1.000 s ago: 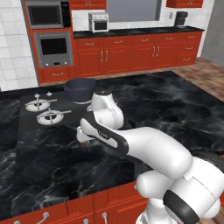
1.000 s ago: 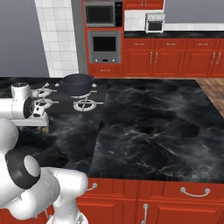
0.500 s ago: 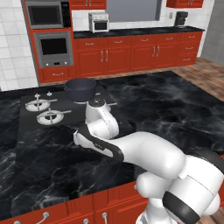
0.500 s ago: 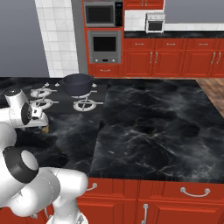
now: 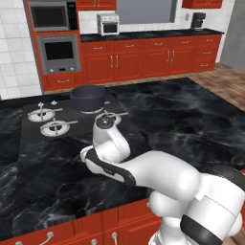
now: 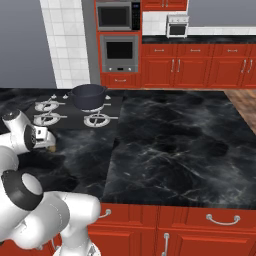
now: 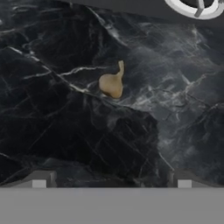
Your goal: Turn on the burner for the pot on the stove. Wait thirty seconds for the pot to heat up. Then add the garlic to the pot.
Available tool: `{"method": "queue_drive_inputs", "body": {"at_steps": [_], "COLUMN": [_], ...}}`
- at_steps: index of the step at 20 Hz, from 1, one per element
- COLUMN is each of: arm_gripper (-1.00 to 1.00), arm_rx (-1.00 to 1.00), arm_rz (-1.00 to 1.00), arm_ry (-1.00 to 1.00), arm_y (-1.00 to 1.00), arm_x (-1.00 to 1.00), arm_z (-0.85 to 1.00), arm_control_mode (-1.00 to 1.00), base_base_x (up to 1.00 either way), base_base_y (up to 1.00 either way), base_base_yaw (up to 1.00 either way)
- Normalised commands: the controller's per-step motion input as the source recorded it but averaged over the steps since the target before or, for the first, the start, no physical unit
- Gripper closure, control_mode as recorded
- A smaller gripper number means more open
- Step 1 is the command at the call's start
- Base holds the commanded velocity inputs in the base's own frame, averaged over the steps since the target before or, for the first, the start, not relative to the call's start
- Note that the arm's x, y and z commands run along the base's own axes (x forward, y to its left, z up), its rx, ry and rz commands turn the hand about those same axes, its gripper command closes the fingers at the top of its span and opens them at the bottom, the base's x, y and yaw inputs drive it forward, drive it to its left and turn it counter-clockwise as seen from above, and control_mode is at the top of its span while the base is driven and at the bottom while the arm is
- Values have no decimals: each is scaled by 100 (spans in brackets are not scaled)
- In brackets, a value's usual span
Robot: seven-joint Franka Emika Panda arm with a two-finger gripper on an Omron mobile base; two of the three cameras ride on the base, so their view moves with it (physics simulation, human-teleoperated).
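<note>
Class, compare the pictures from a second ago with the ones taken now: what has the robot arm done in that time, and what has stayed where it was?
The arm has swung back from the stove toward the near counter, bringing the open gripper over the garlic; nothing was grasped or released. The pot stays on its far burner, and the garlic lies untouched on the counter.

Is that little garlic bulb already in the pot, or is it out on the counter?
Out. The garlic lies on the black marble counter, apart from the pot, which sits on the stove.
</note>
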Motion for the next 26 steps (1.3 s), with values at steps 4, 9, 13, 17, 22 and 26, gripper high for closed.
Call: {"method": "queue_drive_inputs", "body": {"at_steps": [4, 9, 13, 17, 22, 26], "arm_gripper": [-100, -100, -100, -100, -100, -100], "arm_rx": [-1, 0, 0, 0, 0, 0], "arm_rz": [0, 0, 0, 0, 0, 0], "arm_ry": [-8, -2, 0, 0, 0, 0], "arm_y": [0, 0, 1, 7, 20, 23], "arm_x": [17, 32, 36, 38, 41, 38], "arm_z": [-12, -15, -16, -10, -11, -16], "arm_control_mode": [-100, -100, -100, -100, -100, -100], "base_base_x": [0, 0, 0, 0, 0, 0], "base_base_y": [0, 0, 0, 0, 0, 0], "base_base_yaw": [0, 0, 0, 0, 0, 0]}}
